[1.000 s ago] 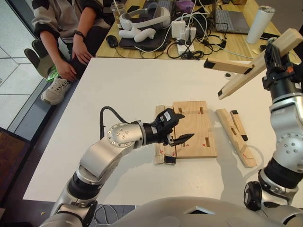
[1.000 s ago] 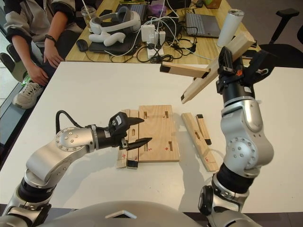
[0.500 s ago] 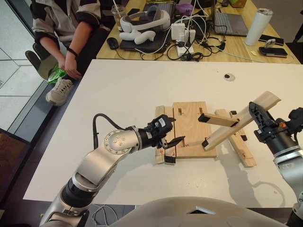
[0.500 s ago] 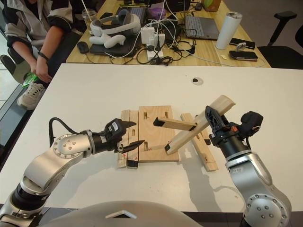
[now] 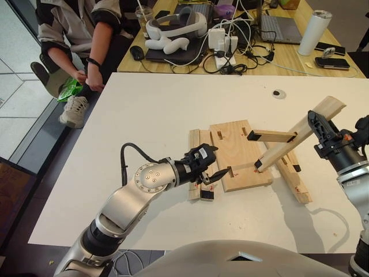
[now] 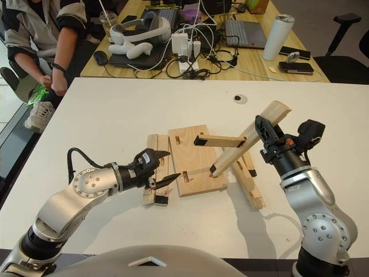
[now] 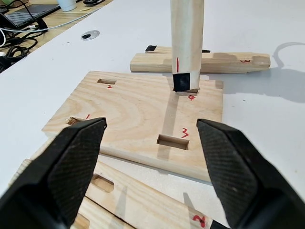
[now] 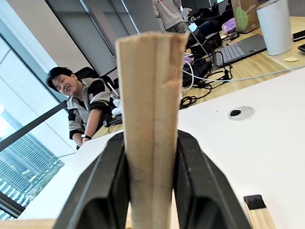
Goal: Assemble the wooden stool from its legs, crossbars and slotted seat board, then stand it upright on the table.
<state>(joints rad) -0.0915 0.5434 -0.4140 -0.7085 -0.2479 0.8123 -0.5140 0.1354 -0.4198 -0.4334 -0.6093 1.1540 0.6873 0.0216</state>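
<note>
**Right Arm Set a Leg at the Seat Board's Slot**

Nearest to the robot, the left gripper (image 7: 150, 157) hovered low over the near left edge of the seat board (image 5: 236, 147). Its two fingers were wide apart and held nothing. Under it, two wooden pieces (image 5: 194, 144) lay flat side by side on the white table (image 5: 150, 115), touching the left side of the board.

The board itself lay flat in the middle of the table, a little turned, with its slots facing up. One leg (image 5: 285, 149) stood tilted over it, leaning up toward the right. Its black-wrapped lower end (image 7: 185, 82) was at a slot by the board's right edge; how deep it sat I cannot tell. A crossbar (image 5: 274, 137) stuck out from this leg to the left, above the board and not touching it.

The right gripper (image 8: 151, 143) was clamped tightly on the upper part of this leg, one finger on each side. Just right of the board, two more pieces (image 5: 297, 184) lay flat on the table below the tilted leg.

Farther off was a round grommet (image 5: 279, 93) in the table top. Behind the table stood a desk (image 5: 300, 60) with a headset (image 5: 173, 26), a laptop (image 5: 279, 26) and a tumbler (image 5: 316, 29).
</note>
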